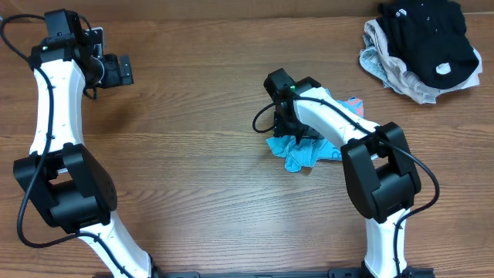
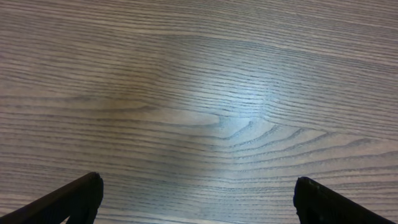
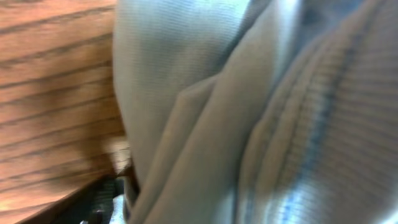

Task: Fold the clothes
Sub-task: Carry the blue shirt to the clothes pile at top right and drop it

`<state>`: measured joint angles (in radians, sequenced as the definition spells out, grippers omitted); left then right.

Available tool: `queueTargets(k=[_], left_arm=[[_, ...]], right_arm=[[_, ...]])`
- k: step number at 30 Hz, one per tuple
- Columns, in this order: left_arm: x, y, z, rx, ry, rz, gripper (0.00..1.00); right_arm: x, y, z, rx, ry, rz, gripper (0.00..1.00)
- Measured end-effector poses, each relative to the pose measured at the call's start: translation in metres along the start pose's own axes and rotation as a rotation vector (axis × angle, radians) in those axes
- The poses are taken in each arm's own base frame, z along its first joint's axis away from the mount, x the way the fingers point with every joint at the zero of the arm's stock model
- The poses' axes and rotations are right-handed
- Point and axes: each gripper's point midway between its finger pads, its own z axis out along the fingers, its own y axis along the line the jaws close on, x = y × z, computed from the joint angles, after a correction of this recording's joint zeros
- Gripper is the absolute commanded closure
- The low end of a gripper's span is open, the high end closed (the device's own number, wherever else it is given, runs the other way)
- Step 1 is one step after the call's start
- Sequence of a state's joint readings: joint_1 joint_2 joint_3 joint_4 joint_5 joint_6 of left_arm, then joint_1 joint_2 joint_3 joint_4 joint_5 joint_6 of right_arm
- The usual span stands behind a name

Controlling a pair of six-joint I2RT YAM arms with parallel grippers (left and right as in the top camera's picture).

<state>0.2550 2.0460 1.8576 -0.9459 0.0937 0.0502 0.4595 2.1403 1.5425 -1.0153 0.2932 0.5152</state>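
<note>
A crumpled light-blue garment [image 1: 306, 151] lies on the wooden table right of centre, with a small pink patch at its far edge. My right gripper [image 1: 289, 128] is down on the garment's left part. In the right wrist view the blue cloth [image 3: 249, 112] fills the right two thirds of the frame, bunched against the one dark finger that shows at the lower left; the other finger is hidden. My left gripper [image 1: 117, 69] is open and empty at the far left of the table, its fingertips wide apart over bare wood [image 2: 196, 199].
A pile of clothes [image 1: 421, 46], a black garment on top of white and beige ones, sits at the back right corner. Bare wooden tabletop [image 1: 193, 154] lies between the two arms.
</note>
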Motion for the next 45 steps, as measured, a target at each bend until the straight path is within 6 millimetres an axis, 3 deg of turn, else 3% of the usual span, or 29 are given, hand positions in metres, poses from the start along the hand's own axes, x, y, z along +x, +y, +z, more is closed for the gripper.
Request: queueTargets(k=[1,3,5,11,15,17,21,25,28,32,37,45], left_arm=[[0.0,-0.001,0.0,0.0,0.0,0.001,0.0],[0.0,-0.002,0.0,0.002,0.001,0.004,0.0],[0.0,-0.003,0.0,0.003,0.001,0.006,0.0],[0.002,-0.006,0.002,0.005,0.011,0.009,0.0],[0.007,-0.006,0.011,0.007,0.034,0.008,0.0],[0.011,-0.005,0.018,0.008,0.054,0.006,0.0],[0.017,-0.005,0.03,0.009,0.084,0.004,0.0],[0.02,-0.004,0.035,0.01,0.097,0.003,0.0],[0.02,-0.004,0.036,0.01,0.099,0.003,0.0],[0.02,-0.004,0.036,0.01,0.099,0.003,0.0],[0.02,-0.004,0.036,0.01,0.098,0.003,0.0],[0.02,-0.004,0.036,0.01,0.098,0.002,0.0]], right_arm=[[0.001,-0.003,0.001,0.009,-0.002,0.002,0.48],[0.002,-0.011,0.004,0.03,0.0,0.011,0.81],[0.001,-0.018,0.005,0.054,-0.003,0.015,0.96],[0.003,-0.024,0.0,0.067,0.011,0.01,0.96],[0.006,-0.04,-0.011,0.096,0.072,0.018,0.96],[-0.004,-0.049,-0.023,0.091,0.08,0.033,0.96],[-0.044,-0.073,-0.065,0.046,0.027,0.081,0.96],[-0.09,-0.111,-0.125,-0.032,-0.108,0.133,0.96],[-0.122,-0.153,-0.18,-0.08,-0.254,0.214,0.96],[-0.145,-0.206,-0.229,-0.108,-0.412,0.32,0.96],[-0.172,-0.264,-0.256,-0.083,-0.571,0.374,0.96],[-0.215,-0.315,-0.283,0.035,-0.799,0.227,0.96]])
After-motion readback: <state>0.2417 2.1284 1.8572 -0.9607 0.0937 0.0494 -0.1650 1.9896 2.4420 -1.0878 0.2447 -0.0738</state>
